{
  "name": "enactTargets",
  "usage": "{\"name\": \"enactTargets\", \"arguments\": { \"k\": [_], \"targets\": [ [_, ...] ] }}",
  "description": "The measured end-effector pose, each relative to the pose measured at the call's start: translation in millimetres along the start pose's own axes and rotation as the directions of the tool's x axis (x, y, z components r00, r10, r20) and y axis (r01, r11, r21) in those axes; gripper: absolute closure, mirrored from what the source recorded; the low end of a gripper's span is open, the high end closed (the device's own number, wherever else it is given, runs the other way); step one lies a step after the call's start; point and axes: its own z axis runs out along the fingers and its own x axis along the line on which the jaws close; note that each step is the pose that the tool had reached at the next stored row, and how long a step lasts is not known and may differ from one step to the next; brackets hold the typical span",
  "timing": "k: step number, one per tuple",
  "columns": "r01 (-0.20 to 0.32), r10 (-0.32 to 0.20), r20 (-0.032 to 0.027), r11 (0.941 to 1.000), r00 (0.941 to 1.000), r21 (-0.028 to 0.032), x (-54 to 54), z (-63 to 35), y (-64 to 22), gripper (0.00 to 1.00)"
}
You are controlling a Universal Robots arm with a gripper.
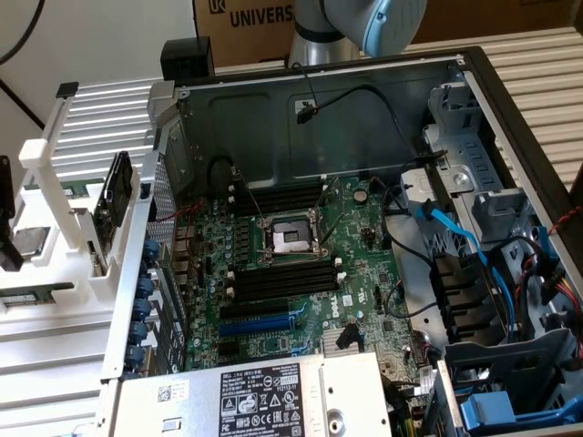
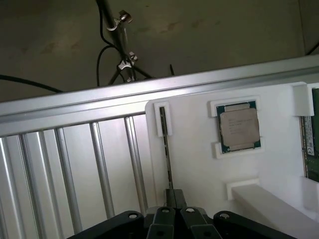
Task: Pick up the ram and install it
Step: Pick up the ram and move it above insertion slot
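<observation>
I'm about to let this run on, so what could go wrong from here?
The end effector still has to grip the ram by its thin edge, so it may twist or slip. The ram's far end sits in a white bracket and could snag when lifted. The CPU nearby could get knocked.

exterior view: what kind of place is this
Probably a robotics lab bench for computer assembly: an open PC case with its motherboard exposed, a white parts holder beside it, and a robot arm.
</observation>
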Motion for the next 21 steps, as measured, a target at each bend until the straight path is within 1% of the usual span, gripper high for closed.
{"name": "enactTargets", "arguments": {
  "k": [3, 4, 5, 6, 9, 14, 15, 16, 17, 20, 21],
  "targets": [
    [0.000, 0.000, 0.0000, 1.0000, 1.0000, 0.0000, 0.0, 0.0, 0.0, 0.88],
    [0.000, 0.000, 0.0000, 1.0000, 1.0000, 0.0000, 0.0, 0.0, 0.0, 0.82],
    [0.000, 0.000, 0.0000, 1.0000, 1.0000, 0.0000, 0.0, 0.0, 0.0, 0.82],
    [0.000, 0.000, 0.0000, 1.0000, 1.0000, 0.0000, 0.0, 0.0, 0.0, 0.75],
    [0.000, 0.000, 0.0000, 1.0000, 1.0000, -0.0001, 0.0, 0.4, -0.1, 0.75],
    [0.000, 0.000, -0.0003, 1.0000, 1.0000, -0.0003, 0.2, 5.0, -0.9, 0.75],
    [0.000, 0.000, -0.0003, 1.0000, 1.0000, -0.0008, 0.2, 5.2, -0.9, 0.75],
    [0.000, 0.000, -0.0004, 1.0000, 1.0000, -0.0027, 0.3, 5.7, -1.0, 0.75],
    [0.000, 0.000, -0.0018, 0.9999, 1.0000, -0.0100, 0.3, 6.3, -1.5, 0.75],
    [-0.003, 0.002, -0.0077, 0.9991, 1.0000, -0.0413, 0.0, 7.4, -3.1, 0.75],
    [-0.003, 0.003, -0.0082, 0.9990, 1.0000, -0.0442, 0.0, 7.5, -3.1, 0.75]
  ]
}}
